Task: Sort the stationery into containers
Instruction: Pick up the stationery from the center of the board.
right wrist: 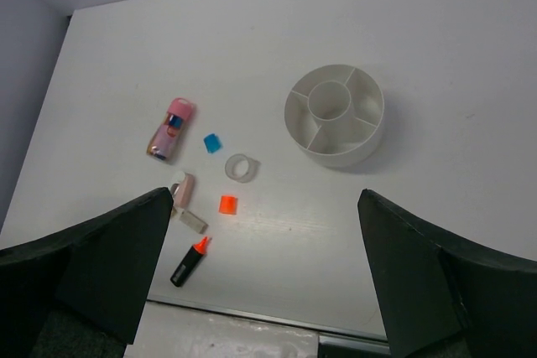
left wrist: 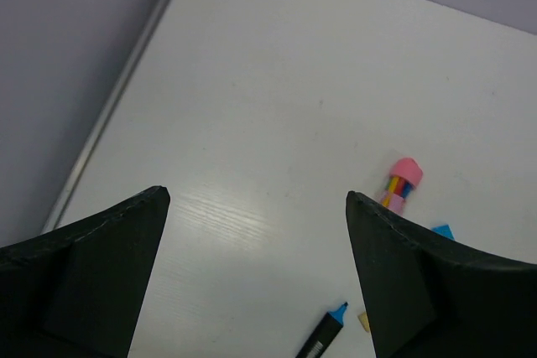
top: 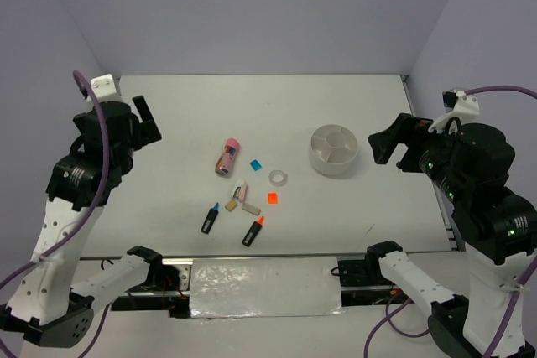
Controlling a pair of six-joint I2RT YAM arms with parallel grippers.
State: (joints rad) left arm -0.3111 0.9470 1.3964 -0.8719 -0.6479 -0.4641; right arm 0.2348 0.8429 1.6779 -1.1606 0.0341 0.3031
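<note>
The white desk (top: 336,106) carries everything. The robot's two arms rise from its near edge, one at each side. The left hand (top: 144,121) hangs over the desk's left side with its fingers spread wide and nothing between them. The right hand (top: 393,144) is equally released and empty, hovering just right of the round white plastic tub with inner dividers (top: 334,166).

In the right wrist view the tub shows a central well ringed by wedge-shaped compartments, and all of them look empty. That suggests sorting has not yet begun.

All the stationery lies loose on the desk, left of the tub:
- The pink cylinder with coloured contents (top: 227,156) lies on its side, farthest from the arms.
- The black marker with a blue tip (top: 209,218) and the black marker with an orange tip (top: 253,230) lie nearest the arms, apart from each other.
- The clear tape ring (top: 278,178) is the piece closest to the tub.
- The pink eraser (top: 242,194) sits mid-cluster with a small tan piece (top: 230,205) just beside it.
- The tiny blue square (top: 257,163) and the tiny orange square (top: 273,198) lie flat nearby.

The step in hand appears to be the first pick. The tape ring looks the natural choice for the right hand, which would need to lower with its fingers straddling the ring's wall, close, and carry it to a compartment. The thin squares will likely be harder to pinch.
</note>
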